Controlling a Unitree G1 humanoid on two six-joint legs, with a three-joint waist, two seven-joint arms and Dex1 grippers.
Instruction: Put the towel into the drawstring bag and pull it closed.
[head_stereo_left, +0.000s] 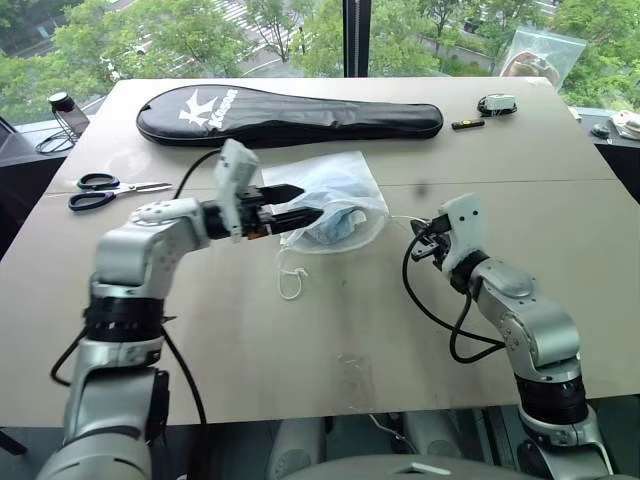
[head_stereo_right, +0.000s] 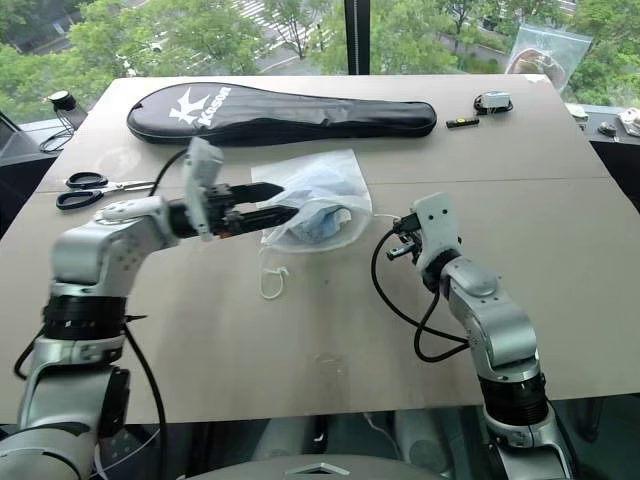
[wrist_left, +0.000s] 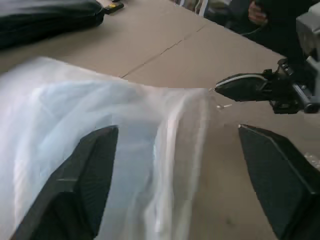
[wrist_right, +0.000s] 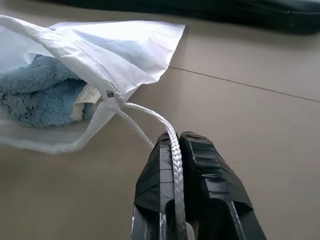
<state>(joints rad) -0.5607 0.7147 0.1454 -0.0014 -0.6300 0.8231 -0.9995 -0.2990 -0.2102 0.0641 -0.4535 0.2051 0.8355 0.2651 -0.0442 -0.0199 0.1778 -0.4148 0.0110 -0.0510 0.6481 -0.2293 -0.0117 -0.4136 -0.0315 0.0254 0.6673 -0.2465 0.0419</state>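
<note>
Right gripper (wrist_right: 175, 145) is clamped on a white cord (wrist_right: 150, 117) coming out of the bag's mouth; the cord runs between the two black fingers (wrist_right: 210, 175) and back to the drawstring bag (head_stereo_left: 335, 200). Bag lies on the table (head_stereo_left: 560, 210) just ahead of this gripper, on its inner side, mouth facing it, cord nearly taut.

Towel (wrist_right: 40, 92) is inside the bag, light blue and fluffy, just behind the gathered mouth, with a bit of white tag at the opening. Mouth is bunched but not fully shut; towel shows through the gap.

Left gripper (head_stereo_left: 300, 205) is released, jaws wide apart, holding nothing. It sits at the bag's far side from the right gripper, fingers pointing across toward it, hovering over or against the fabric; contact unclear. In the left wrist view the bag fabric (wrist_left: 125, 150) spreads between and beyond the two open fingers (wrist_left: 80, 185), and the right gripper's tip (wrist_left: 245, 86) sits past the bag's edge, well apart from the left fingers.

A second loose cord loop (head_stereo_left: 290, 280) lies on the table below the left gripper, near the bag's corner.

Beyond both grippers, along the far table edge: long black racket case (head_stereo_left: 290, 115). Scissors (head_stereo_left: 105, 192) lie outside the left arm.
</note>
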